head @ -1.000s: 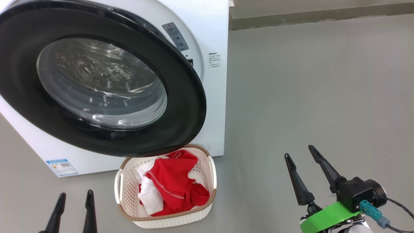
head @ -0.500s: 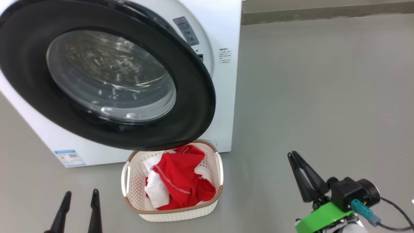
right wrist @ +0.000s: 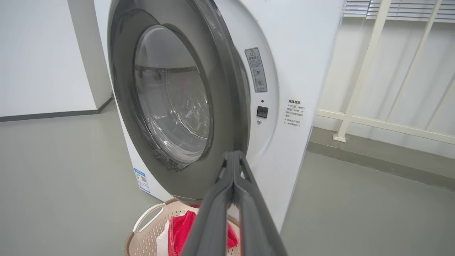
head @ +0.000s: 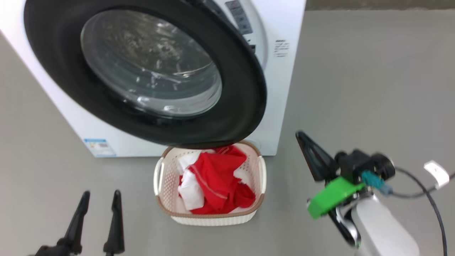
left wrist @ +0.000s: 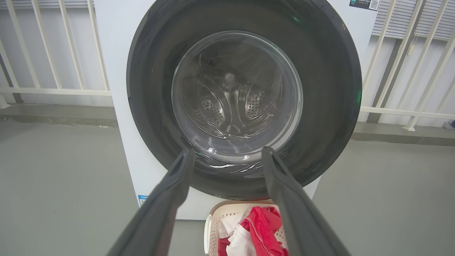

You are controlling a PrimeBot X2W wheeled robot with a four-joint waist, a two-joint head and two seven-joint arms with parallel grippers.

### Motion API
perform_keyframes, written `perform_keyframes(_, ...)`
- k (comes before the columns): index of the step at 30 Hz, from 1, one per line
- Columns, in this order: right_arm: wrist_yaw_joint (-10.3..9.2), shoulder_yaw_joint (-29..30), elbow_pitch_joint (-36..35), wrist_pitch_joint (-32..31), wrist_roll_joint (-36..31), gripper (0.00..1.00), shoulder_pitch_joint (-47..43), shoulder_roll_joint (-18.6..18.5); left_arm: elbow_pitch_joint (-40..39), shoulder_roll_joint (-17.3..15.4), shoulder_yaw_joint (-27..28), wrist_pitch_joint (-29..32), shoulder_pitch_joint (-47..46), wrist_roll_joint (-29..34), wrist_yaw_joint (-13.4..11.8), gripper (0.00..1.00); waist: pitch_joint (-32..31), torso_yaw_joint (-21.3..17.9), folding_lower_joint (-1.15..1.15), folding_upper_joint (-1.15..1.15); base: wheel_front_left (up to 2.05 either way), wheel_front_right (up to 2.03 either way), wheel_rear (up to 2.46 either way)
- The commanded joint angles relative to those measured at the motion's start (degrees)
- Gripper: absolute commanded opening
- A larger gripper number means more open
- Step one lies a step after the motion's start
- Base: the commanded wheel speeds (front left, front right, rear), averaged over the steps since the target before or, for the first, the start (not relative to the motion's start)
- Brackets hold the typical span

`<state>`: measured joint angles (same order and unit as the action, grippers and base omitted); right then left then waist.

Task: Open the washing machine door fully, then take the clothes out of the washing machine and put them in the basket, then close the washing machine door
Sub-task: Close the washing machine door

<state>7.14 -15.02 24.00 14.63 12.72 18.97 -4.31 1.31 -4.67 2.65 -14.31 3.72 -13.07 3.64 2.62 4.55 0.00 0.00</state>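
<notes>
At the lower left of the head view, the left gripper (head: 101, 195) is hanging over the grey floor (head: 355, 71). Its two dark fingers are spreading wide apart and holding nothing. In the left wrist view the same gripper (left wrist: 228, 151) is pointing straight at the washing machine, with one finger on either side of the lower part of the glass window.

Further right, the white washing machine (head: 284, 85) is standing on the floor, with a small blue label (head: 99, 146) showing low on its front. Its round door (head: 245, 92), black-rimmed with a bulging glass window, is covering the opening. In the right wrist view the door (right wrist: 227, 89) is sitting slightly off the machine's front at its right edge, leaving a narrow gap near a small black slot (right wrist: 262, 112). Through the glass in the left wrist view, the steel drum (left wrist: 231, 99) is showing.

Just under the door's lower edge, the cream basket (head: 213, 219) with its brown rim is sitting on the floor, close against the machine. The red and white clothes (head: 217, 177) are lying heaped inside it.

To the right, apart from the basket, the right gripper (head: 301, 135) is hovering above the floor. Its fingers are pressing together on nothing, tips pointing toward the machine. A green band (head: 330, 197) is wrapping its wrist, and a dark cable (head: 426, 199) is trailing off to the right. In the right wrist view this gripper (right wrist: 233, 154) is lining up with the door's right edge.
</notes>
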Motion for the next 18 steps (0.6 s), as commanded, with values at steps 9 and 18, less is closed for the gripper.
perform_keyframes(9, 0.35, -5.22, 7.90, 0.37, 2.48, 0.00, 14.44, -1.44, -2.33, -0.03, -0.34, -0.69, -6.96, 2.41, 1.12, 1.00, 6.45, 6.30, 0.00, 0.00, 0.00, 0.00, 0.00)
perform_keyframes(18, 0.35, -6.70, 12.89, 0.37, 3.82, 0.00, 23.12, -3.57, -1.19, 0.70, -1.59, -0.69, -9.62, 2.07, 1.78, 1.00, 10.34, 9.97, 0.00, 0.00, 0.00, 0.00, 0.00)
